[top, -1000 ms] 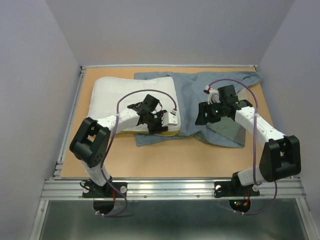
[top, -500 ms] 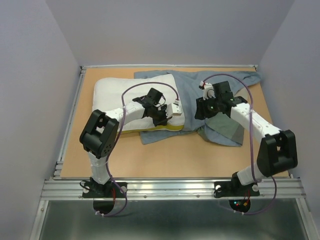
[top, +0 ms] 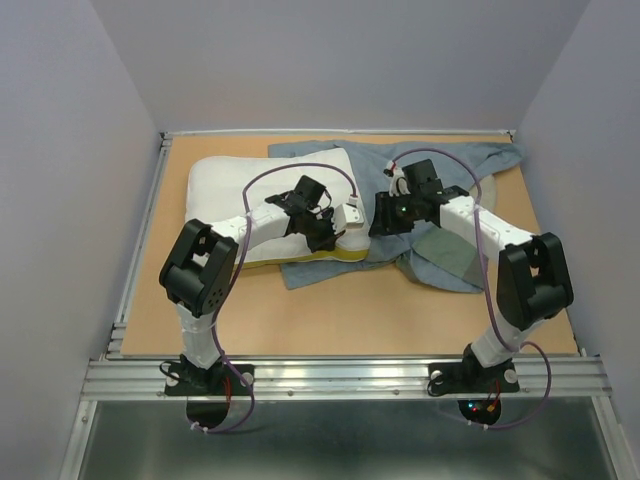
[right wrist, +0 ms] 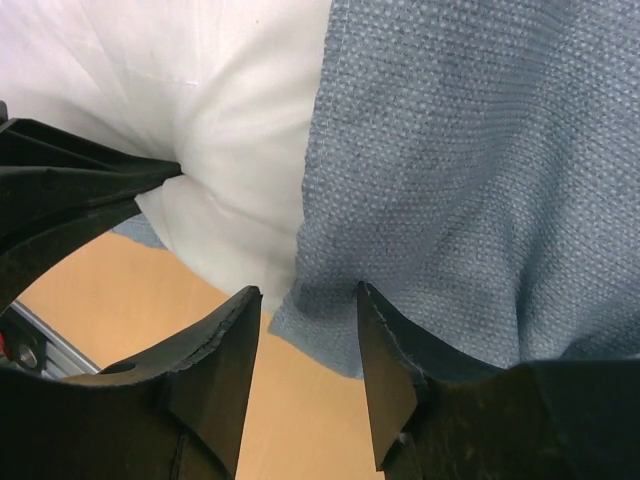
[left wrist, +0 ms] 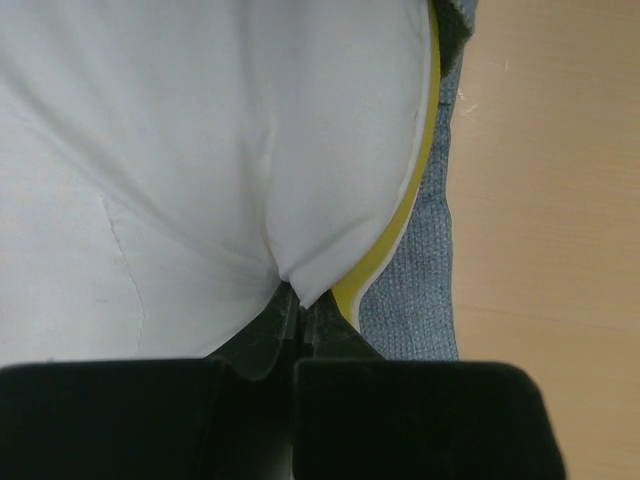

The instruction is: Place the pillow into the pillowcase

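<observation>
**Right tool (right wrist: 307, 292) shifts left to the pillow's (top: 235, 190) edge**

Its fingers stand apart, straddling the grey-blue pillowcase (right wrist: 450, 150) hem just beside the pillow. Left tool (left wrist: 300, 305) — clamped on the pillow's yellow-banded edge. The pillow lies on the bench's (top: 400, 310) left half, overlapping the pillowcase.

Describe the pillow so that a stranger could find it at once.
On the wooden table, look at the far left part. The pillow lies there, its right end overlapping the grey-blue pillowcase. It alone is white and puffy, with a yellow band along its near edge.
</observation>
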Robot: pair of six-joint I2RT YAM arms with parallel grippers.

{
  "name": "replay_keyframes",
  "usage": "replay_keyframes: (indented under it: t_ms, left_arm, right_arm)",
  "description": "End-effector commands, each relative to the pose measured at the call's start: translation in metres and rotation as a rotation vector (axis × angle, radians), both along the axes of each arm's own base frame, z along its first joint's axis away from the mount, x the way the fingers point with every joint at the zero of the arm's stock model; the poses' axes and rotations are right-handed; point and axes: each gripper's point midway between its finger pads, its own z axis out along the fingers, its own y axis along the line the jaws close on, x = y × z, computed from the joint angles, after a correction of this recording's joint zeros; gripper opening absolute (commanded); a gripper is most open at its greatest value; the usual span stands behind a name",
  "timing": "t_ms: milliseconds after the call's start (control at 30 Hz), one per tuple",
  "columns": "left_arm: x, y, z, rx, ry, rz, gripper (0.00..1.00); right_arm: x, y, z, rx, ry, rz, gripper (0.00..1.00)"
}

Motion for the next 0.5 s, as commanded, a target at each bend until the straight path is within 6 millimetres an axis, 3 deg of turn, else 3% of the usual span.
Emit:
replay_keyframes:
  t_ms: [0, 100, 167, 200, 267, 467]
  left_arm:
    - [-0.005, -0.011, 0.004, -0.046, 0.035, -0.008, 0.00]
    - [-0.004, -0.013, 0.004, -0.051, 0.038, -0.002, 0.00]
    - [-0.002, -0.015, 0.006, -0.058, 0.037, 0.001, 0.00]
    - [-0.002, -0.016, 0.007, -0.066, 0.048, 0.008, 0.00]
    - [-0.002, -0.020, 0.011, -0.088, 0.062, 0.015, 0.00]
    - [-0.001, -0.031, 0.023, -0.145, 0.124, 0.044, 0.00]
  right_arm:
    - [0.018, 0.013, 0.013, 0.040, -0.041, -0.005, 0.49]
    - [0.021, 0.011, -0.001, 0.015, -0.016, -0.015, 0.45]
    - [0.022, 0.012, -0.005, 0.014, -0.005, -0.016, 0.35]
    - [0.022, 0.013, -0.004, 0.018, -0.002, -0.016, 0.19]
    - [0.024, 0.017, 0.006, 0.050, -0.004, -0.025, 0.01]
    - [0.018, 0.042, 0.056, 0.149, -0.057, 0.025, 0.01]
